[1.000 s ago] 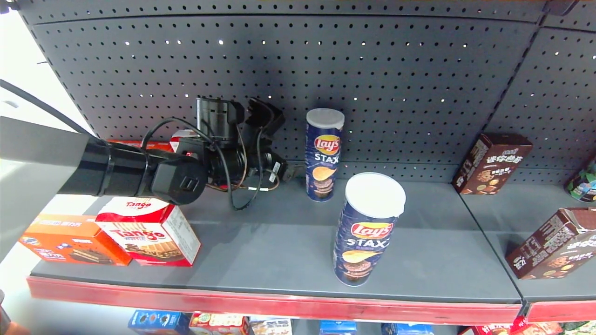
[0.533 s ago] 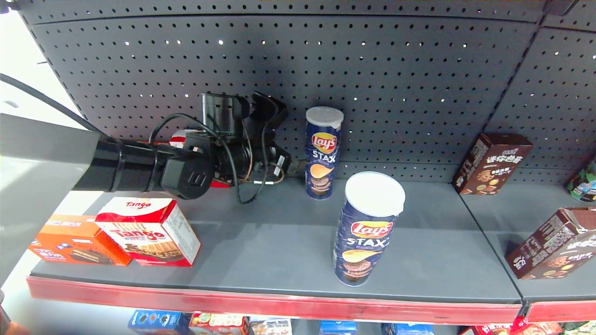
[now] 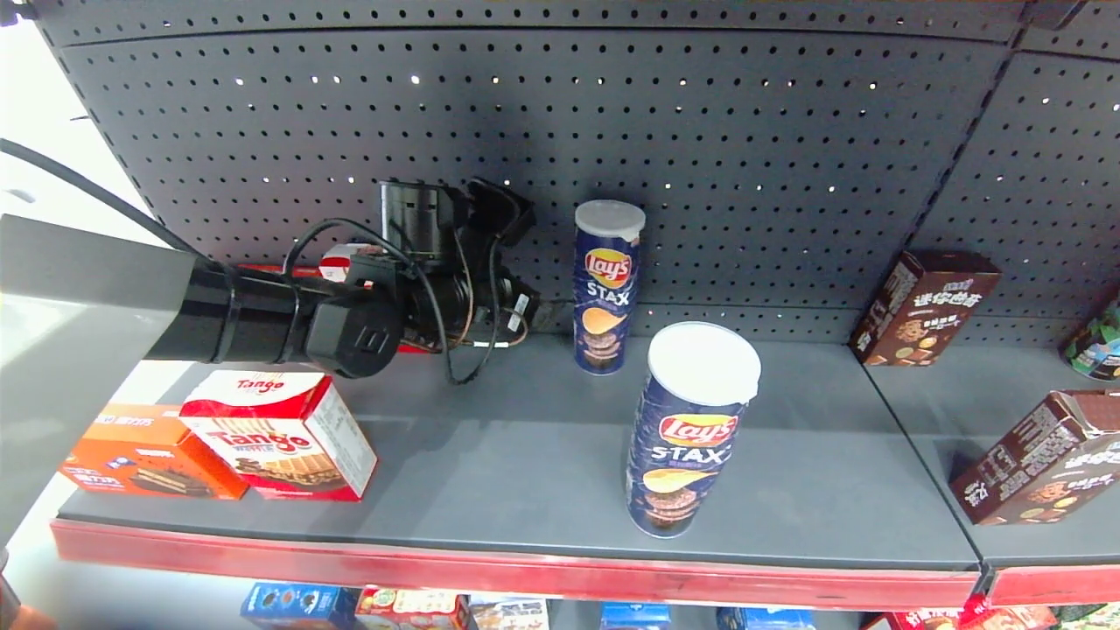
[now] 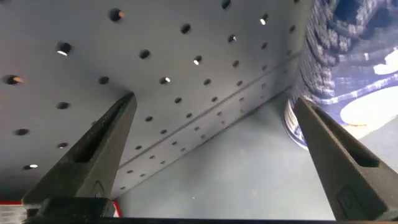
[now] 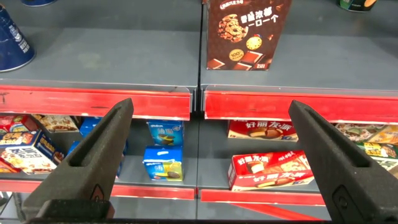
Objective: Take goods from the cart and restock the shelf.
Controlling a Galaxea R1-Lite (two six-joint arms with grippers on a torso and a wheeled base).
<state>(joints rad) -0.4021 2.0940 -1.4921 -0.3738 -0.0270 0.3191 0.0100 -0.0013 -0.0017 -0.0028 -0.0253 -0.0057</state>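
Pegboard (image 3: pixel 700 131) backs a grey shelf (image 3: pixel 490 455) with a red front lip, and two tall blue crisp cans stand upright on it. The rear can (image 3: pixel 610 284) sits deep, close against the pegboard. The front can (image 3: pixel 691 429) stands nearer the lip and well apart from it, which leaves the two roughly in a file, as stock is usually faced.

The left claw (image 4: pixel 214 102) is level with the lower half of the rear can and just to its left. Its fingers are spread wide with nothing between them, and the can's side (image 4: pixel 348 74) shows just past one finger (whether it touches that finger I cannot tell). Reaching in low and sideways keeps the arm under the shelf above and clear of the front can. Since the rear can stands on its own base, I judge it already placed.

The right claw (image 5: pixel 211 106) hangs lower, in front of the shelf, its fingers also apart and empty. It faces a brown cookie box (image 5: pixel 249 34) and the stocked rows below, probably parked so as not to crowd the working arm.

A wafer box (image 3: pixel 280 437) and an orange box (image 3: pixel 140 459) lie at the shelf's left front. Backing the left arm straight out would keep it from brushing the rear can.
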